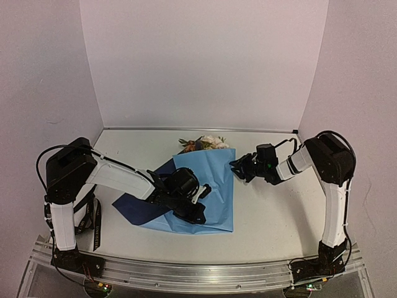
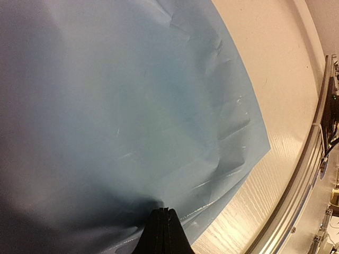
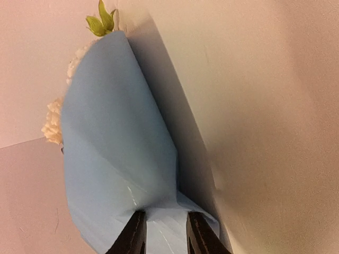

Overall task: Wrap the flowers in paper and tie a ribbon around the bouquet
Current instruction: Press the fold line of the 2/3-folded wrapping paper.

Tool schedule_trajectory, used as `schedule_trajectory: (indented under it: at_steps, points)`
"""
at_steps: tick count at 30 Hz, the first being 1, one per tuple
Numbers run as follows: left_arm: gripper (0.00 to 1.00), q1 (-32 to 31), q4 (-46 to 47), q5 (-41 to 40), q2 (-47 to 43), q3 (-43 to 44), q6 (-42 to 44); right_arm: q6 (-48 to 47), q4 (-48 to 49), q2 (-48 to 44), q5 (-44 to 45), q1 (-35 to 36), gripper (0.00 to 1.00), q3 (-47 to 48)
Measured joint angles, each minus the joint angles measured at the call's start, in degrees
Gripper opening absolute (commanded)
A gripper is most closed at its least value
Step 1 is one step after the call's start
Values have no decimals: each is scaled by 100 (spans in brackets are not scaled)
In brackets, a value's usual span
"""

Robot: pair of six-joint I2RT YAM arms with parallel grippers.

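Note:
The paper (image 1: 214, 177) lies folded over the flowers (image 1: 205, 143), light blue face up, with a dark navy flap (image 1: 139, 208) spread to the left. Cream and orange blooms stick out at its far end. My left gripper (image 1: 200, 194) is down on the paper's near half; in the left wrist view its jaws (image 2: 164, 211) are shut, with the paper (image 2: 132, 106) puckered at the tips. My right gripper (image 1: 237, 167) is at the paper's right edge, its jaws (image 3: 165, 219) closed partway on the folded paper (image 3: 111, 132). Cream blooms (image 3: 53, 124) show past that fold. The ribbon (image 1: 97, 225) hangs by the left arm's base.
White walls close in the table (image 1: 273, 211) at the back and on both sides. An aluminium rail (image 1: 198, 273) runs along the near edge, seen also in the left wrist view (image 2: 312, 159) beside the paper's corner.

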Motion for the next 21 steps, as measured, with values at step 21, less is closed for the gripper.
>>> schedule_trajectory:
  at_steps: [21]
  points:
    - [0, 2, -44, -35, -12, 10, 180, -1761, -3298, 255, -616, -568, 34, 2160]
